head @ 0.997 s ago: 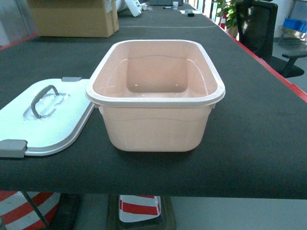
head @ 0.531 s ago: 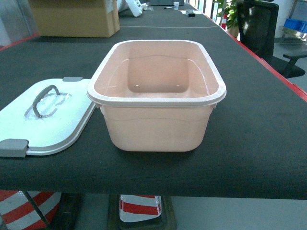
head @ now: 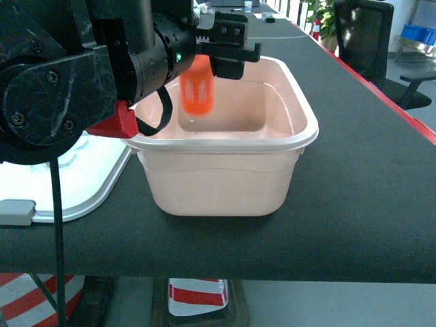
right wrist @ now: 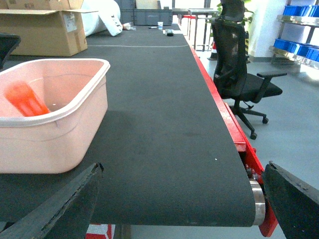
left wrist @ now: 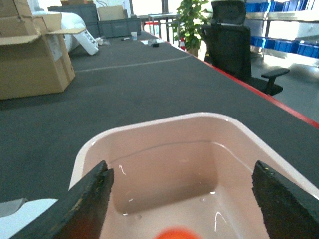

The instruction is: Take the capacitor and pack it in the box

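The box (head: 225, 184) is a pale pink tub standing open on the black table, also seen in the left wrist view (left wrist: 234, 129) and the right wrist view (right wrist: 55, 139). My left gripper (head: 231, 54) hovers over its back left part, jaws wide apart (left wrist: 182, 199). The capacitor (head: 197, 88), a small orange cylinder, is motion-blurred just below that gripper, inside the tub's opening, and neither finger touches it. It shows at the frame's bottom edge (left wrist: 174, 234) and against the tub's inner wall (right wrist: 25, 99). My right gripper (right wrist: 182, 199) is open over the table's right end, holding nothing.
The white lid (head: 88, 184) with a grey clip (head: 17, 211) lies left of the tub, partly hidden by my left arm. A cardboard box (left wrist: 30, 59) stands far back left. The table's red edge (right wrist: 224, 114) and an office chair (right wrist: 239, 64) are on the right.
My left arm has swung into the head view over the tub, which stood alone before. The orange capacitor has appeared below the open jaws, blurred by motion.
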Motion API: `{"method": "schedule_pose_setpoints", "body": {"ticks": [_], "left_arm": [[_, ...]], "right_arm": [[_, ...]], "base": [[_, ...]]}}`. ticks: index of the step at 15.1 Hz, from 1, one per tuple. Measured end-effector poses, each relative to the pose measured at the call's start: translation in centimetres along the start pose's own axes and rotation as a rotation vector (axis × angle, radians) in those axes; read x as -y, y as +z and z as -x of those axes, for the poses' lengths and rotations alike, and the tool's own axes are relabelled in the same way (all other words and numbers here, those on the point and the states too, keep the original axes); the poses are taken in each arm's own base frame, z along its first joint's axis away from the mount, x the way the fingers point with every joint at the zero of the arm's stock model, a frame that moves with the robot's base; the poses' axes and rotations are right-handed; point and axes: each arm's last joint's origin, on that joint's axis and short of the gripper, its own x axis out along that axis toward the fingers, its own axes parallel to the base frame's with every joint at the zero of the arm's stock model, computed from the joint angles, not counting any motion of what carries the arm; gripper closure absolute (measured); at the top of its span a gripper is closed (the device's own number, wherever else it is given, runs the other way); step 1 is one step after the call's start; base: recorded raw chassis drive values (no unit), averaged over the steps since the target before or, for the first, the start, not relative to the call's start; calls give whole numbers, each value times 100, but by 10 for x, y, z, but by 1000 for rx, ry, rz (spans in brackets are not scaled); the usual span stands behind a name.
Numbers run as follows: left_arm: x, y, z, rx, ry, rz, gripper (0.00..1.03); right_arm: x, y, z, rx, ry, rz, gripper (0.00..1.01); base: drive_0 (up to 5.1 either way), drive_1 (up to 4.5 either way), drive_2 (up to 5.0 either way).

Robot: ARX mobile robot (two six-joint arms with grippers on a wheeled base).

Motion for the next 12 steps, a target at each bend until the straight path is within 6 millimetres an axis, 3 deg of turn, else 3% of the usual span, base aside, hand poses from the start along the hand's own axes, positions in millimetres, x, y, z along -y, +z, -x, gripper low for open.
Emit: {"method": "schedule_pose_setpoints", "body": {"ticks": [1, 2, 4, 5, 7, 8, 9, 12], "left_arm": [[-1, 7, 1, 24, 4, 5, 11], [-1, 11, 1, 34, 6, 7, 3], [-10, 13, 5, 110, 25, 37, 5], [-34, 14, 24, 127, 58, 49, 5], [-115, 14, 39, 120, 240, 35, 5], [-145, 2, 41, 70, 307, 39, 5], [-162, -17, 39, -12, 317, 44, 5], [-207, -80, 6, -182, 355, 47, 5]], "right_arm": [[0, 0, 0, 0, 0, 0, 3], [0, 0, 0, 1, 0, 0, 3], [0, 0, 0, 0, 1, 0, 3], [0, 0, 0, 0, 0, 0, 3], [0, 0, 0, 0, 0, 0, 3], [0, 0, 0, 0, 0, 0, 3], [0, 0, 0, 0, 0, 0, 3], [0, 0, 0, 0, 0, 0, 3]], "base": [[0, 0, 0], [0, 0, 0], [0, 0, 0], [0, 0, 0], [0, 0, 0], [0, 0, 0], [0, 0, 0], [0, 0, 0]]}}
